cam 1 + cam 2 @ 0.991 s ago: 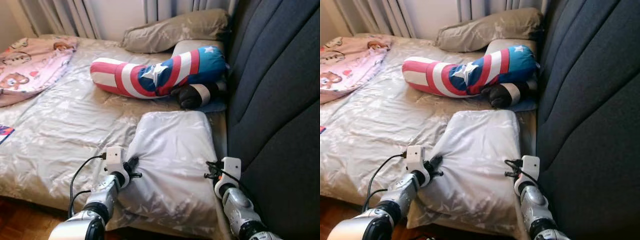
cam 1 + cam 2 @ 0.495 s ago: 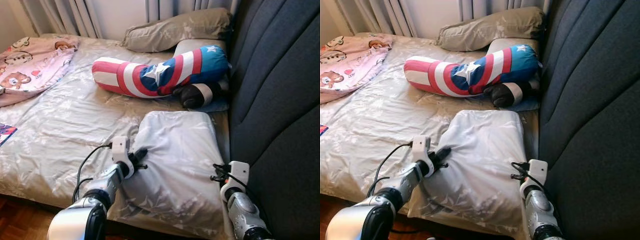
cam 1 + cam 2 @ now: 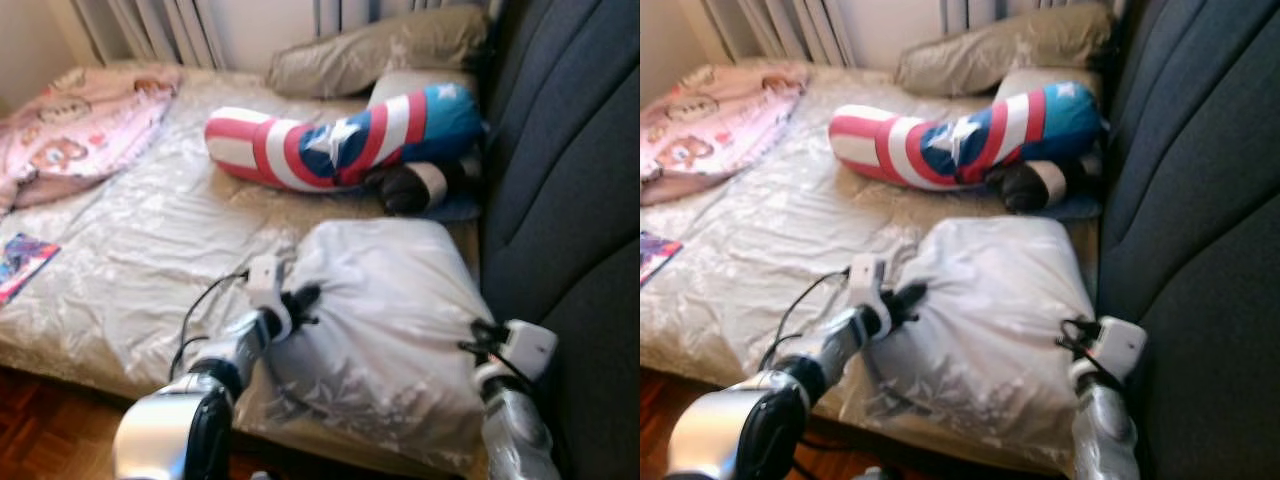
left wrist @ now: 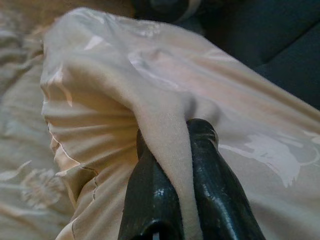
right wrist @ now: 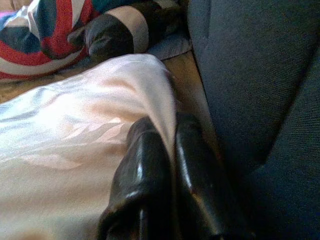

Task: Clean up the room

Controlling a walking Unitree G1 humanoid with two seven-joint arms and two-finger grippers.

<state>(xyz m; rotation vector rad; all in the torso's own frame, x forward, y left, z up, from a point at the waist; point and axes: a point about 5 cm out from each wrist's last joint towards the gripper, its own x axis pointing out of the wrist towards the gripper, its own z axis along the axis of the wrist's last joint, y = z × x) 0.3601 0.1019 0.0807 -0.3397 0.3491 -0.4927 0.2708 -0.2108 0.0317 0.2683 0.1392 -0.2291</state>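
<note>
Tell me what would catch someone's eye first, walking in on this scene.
The red, white and blue star bolster lying across the bed near the dark headboard stands out first. Nearer the robot, the left gripper and right gripper each pinch a side of the pale pillow. A pink cartoon blanket is bunched at the bed's far left.

Home bedroom: bed (image 3: 130, 250), pillows (image 3: 390, 50), padded headboard (image 3: 570, 150), curtains (image 3: 170, 25)
</note>
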